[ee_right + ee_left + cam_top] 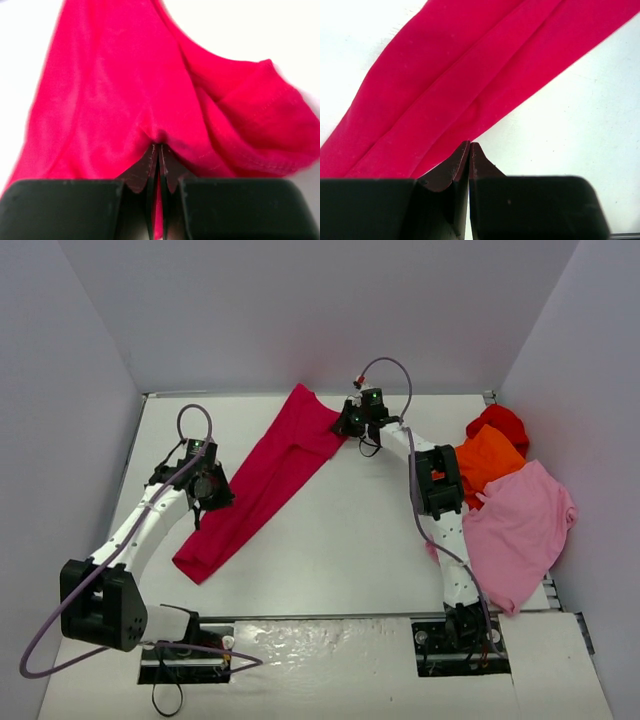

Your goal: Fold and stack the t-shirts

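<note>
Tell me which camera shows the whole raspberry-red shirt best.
The top external view: the raspberry-red shirt shows end to end, a long diagonal band on the table. Left wrist view: only a creased stretch by the shut left end effector. Right wrist view: bunched cloth pinched in the right end effector, one sleeve beside it.

Pincer (pixel 159 148) tight on raspberry-red t-shirt (pixel 115 85)
</note>
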Robot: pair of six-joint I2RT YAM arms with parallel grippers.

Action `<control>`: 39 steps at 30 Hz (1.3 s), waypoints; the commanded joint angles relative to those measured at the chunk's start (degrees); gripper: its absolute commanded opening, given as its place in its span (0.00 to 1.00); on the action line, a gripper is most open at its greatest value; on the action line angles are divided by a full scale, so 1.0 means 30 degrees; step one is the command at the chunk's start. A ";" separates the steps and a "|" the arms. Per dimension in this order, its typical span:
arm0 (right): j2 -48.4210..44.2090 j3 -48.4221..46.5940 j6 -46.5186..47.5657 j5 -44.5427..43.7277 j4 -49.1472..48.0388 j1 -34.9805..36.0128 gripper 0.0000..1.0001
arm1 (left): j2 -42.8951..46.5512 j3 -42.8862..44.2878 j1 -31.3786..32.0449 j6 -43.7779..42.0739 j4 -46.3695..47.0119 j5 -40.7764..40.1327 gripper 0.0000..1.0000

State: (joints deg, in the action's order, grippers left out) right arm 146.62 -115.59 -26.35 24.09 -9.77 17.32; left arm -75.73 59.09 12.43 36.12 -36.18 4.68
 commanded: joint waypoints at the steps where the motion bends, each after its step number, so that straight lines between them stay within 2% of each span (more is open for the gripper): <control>1: 0.0916 0.1326 -0.7420 0.7419 -1.4742 -0.0089 0.00 | 0.1357 0.0079 0.0106 -0.0249 0.0383 -0.0024 0.00; 3: 0.1154 0.1472 -1.2023 0.8411 -2.0248 -0.0066 0.00 | 0.1666 0.0078 0.0129 -0.0262 0.0326 -0.0239 0.00; 4: 0.0700 0.1821 -1.3353 0.8504 -2.1914 -0.0036 0.00 | 0.1887 0.0086 0.0143 -0.0270 0.0273 -0.0354 0.00; 6: -0.1313 0.3645 -1.3502 0.8183 -2.2565 0.0120 0.00 | 0.2405 0.0087 0.0165 -0.0281 0.0156 -0.0607 0.00; 8: -0.3959 0.6476 -1.1083 0.7820 -2.0243 0.0480 0.00 | 0.2901 0.0011 0.0184 -0.0243 0.0136 -0.0969 0.00; 11: -0.7539 0.8567 -0.6521 0.6815 -1.5369 0.1247 0.00 | 0.3551 -0.0180 0.0199 -0.0097 0.0277 -0.1286 0.00; 13: -0.9123 0.8509 -0.3723 0.5790 -1.0504 0.2240 0.00 | 0.3714 -0.0092 0.0195 -0.0022 0.0154 -0.1383 0.00; 15: -0.9529 0.7047 -0.0510 0.4527 -0.3453 0.3786 0.00 | 0.3869 0.0119 0.0223 0.0177 -0.0155 -0.1368 0.00; 19: -0.9001 0.5340 0.0361 0.2063 0.1441 0.6265 0.00 | 0.4532 0.0382 0.0223 0.0607 -0.0702 -0.1906 0.00; 24: -0.7879 0.4681 -0.1331 0.0595 0.3346 0.8067 0.00 | 0.5528 0.0742 0.0251 0.1105 -0.1793 -0.1854 0.00; 31: -0.7136 0.4722 -0.0836 -0.1279 0.5316 1.1281 0.00 | 0.7486 0.1670 0.0223 0.1146 -0.3685 -0.2733 0.00; 39: -0.6622 0.4467 -0.0984 -0.1534 0.5358 1.2403 0.00 | 0.7813 0.1577 0.0194 0.1155 -0.4198 -0.2847 0.00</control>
State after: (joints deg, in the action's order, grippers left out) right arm 128.16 -99.90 -29.79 21.05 6.91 53.89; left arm -51.86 62.05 12.80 39.11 -48.01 -2.99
